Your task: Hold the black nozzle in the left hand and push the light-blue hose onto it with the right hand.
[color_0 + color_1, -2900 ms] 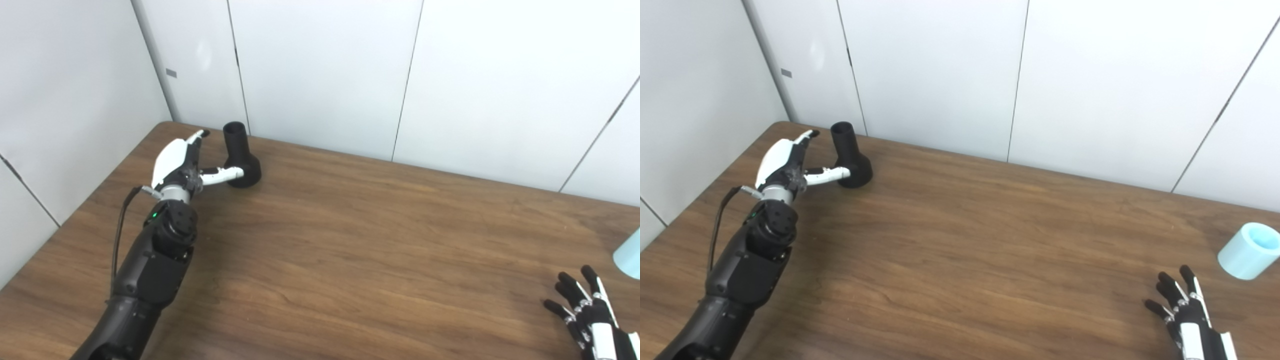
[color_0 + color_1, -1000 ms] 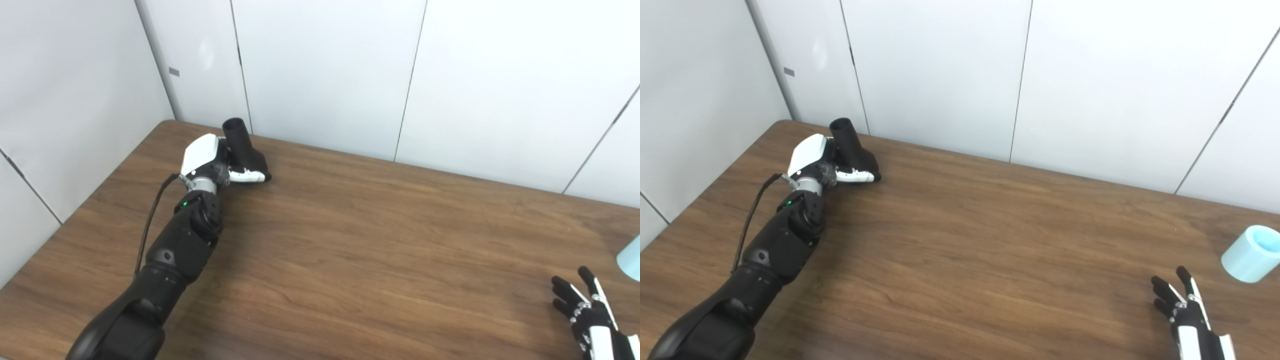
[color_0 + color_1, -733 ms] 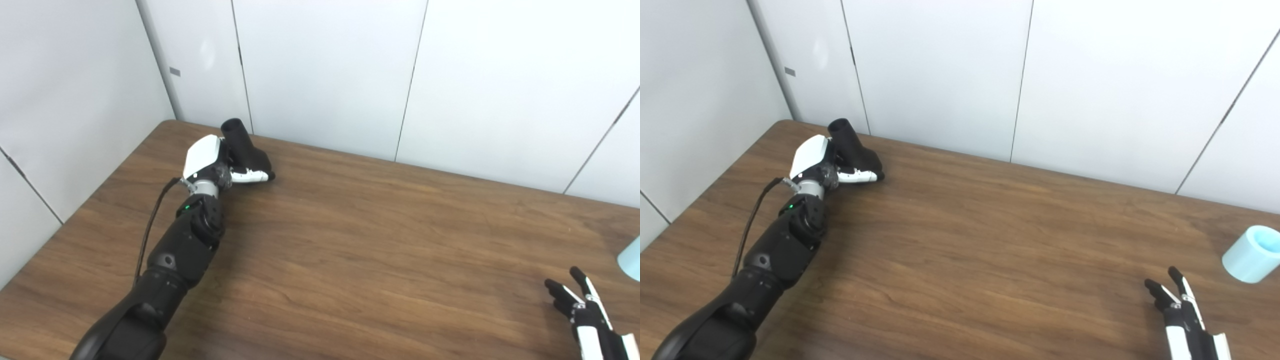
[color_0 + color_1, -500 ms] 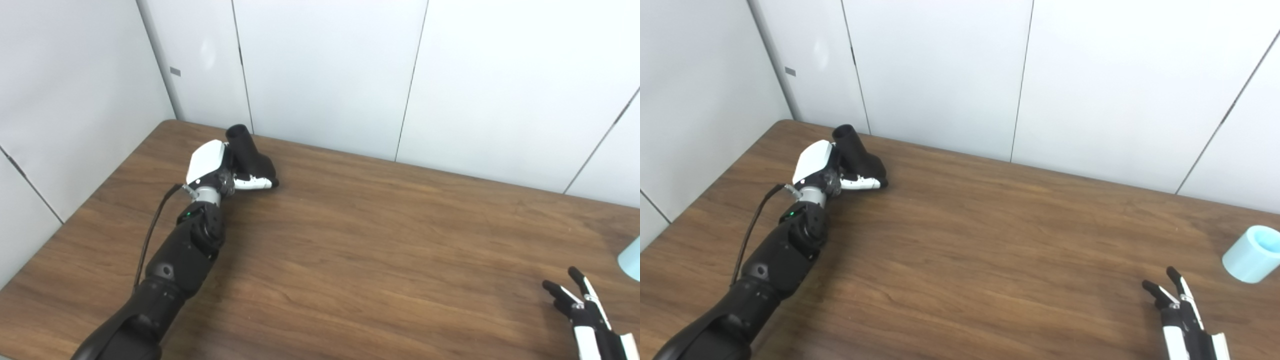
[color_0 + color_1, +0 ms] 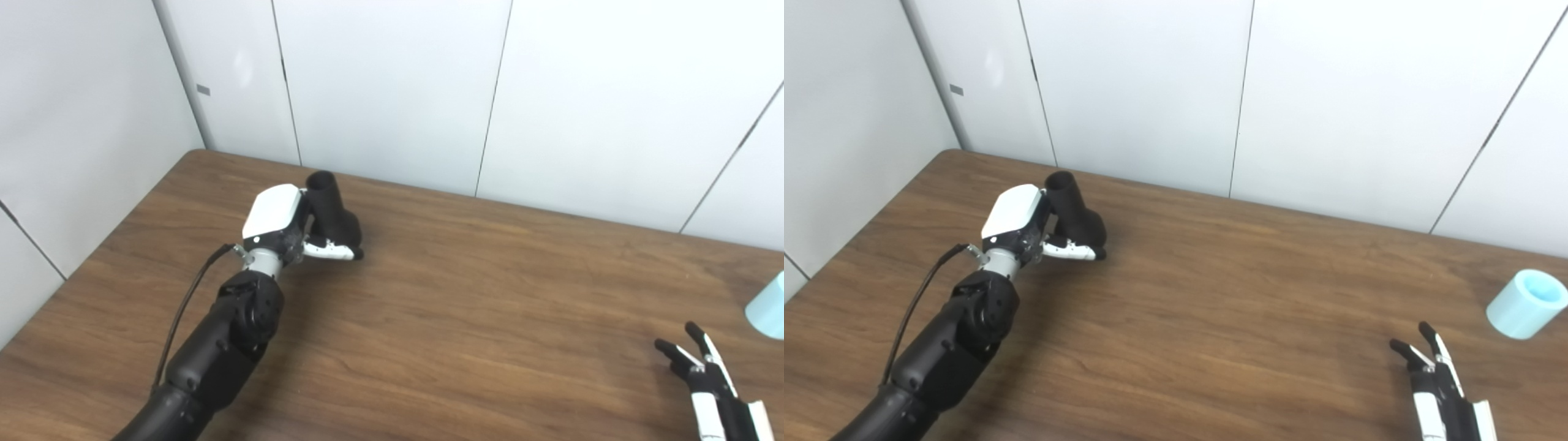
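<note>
My right eye view shows the short light-blue cylindrical hose (image 5: 1526, 303) whole, lying at the far right of the brown wood-grain bench (image 5: 1225, 294) with its open mouth turned up and to the right; my left eye view catches only a sliver of it at the frame's right edge.

Both views show the black flared plastic nozzle (image 5: 334, 211) near the bench's back left, clasped in my left hand (image 5: 288, 229): the white-backed palm lies against its left side and the thumb wraps across the wide base. The nozzle's long axis runs nearly upright, leaning slightly to the left and away from me, with the narrow open mouth on top and the flared end down. I cannot tell whether the base touches the bench.

My right hand (image 5: 1436, 380) sits low at the bottom right, fingers spread and holding nothing, near the hose but apart from it.
</note>
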Robot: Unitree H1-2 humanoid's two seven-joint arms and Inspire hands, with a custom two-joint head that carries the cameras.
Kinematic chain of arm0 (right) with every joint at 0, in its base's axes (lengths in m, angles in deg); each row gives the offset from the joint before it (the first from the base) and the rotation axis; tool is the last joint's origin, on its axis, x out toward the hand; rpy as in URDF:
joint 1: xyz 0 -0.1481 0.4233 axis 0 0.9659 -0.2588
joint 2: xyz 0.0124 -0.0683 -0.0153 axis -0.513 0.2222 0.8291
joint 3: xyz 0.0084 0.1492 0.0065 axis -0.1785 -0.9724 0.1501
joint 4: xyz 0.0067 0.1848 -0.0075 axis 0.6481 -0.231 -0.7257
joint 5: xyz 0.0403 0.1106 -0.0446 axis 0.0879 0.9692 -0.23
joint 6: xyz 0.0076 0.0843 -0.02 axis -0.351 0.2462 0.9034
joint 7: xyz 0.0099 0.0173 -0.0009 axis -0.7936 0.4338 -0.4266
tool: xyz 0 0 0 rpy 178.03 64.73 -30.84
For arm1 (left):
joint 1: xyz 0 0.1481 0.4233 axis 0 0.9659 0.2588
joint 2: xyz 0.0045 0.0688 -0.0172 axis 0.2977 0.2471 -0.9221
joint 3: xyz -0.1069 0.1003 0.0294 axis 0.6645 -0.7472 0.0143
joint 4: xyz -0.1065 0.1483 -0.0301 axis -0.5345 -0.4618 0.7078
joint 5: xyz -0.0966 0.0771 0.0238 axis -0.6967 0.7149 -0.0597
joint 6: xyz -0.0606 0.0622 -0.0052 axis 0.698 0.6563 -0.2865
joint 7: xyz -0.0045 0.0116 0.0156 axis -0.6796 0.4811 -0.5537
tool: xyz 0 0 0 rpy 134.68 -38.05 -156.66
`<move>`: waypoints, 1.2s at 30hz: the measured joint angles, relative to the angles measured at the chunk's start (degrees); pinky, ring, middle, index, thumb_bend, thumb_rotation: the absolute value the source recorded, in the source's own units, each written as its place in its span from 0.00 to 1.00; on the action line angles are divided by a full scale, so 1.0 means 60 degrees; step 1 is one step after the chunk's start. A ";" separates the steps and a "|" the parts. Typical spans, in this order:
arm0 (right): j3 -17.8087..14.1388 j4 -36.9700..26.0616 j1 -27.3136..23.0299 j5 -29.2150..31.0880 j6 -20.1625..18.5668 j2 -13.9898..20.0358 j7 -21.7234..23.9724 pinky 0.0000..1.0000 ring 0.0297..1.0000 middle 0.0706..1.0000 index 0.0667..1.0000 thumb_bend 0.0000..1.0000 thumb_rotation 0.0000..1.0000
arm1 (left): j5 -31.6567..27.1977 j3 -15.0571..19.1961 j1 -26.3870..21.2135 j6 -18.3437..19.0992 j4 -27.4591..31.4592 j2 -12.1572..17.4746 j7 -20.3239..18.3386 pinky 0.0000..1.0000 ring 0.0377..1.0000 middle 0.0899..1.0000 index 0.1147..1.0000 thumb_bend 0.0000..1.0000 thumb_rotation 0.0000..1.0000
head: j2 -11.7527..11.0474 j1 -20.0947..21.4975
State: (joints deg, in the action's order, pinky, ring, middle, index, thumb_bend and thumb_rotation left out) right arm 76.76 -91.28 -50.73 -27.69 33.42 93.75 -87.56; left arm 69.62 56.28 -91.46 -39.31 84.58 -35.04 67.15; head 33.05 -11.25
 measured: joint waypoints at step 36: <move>-0.0511 -0.1812 -0.0499 0.0382 -0.1601 0.0416 0.0002 0.79 0.82 0.79 0.87 0.46 0.76 | 0.3725 -0.2482 0.2130 -0.0879 0.2842 -0.2283 -0.2030 0.78 0.59 0.43 0.42 0.52 0.00 | 0.0615 0.2973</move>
State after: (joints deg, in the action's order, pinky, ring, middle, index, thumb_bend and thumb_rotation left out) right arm 73.70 -102.15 -53.72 -25.40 23.81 96.25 -87.55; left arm 91.97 41.39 -78.68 -44.58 101.64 -48.74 54.97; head 36.74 6.59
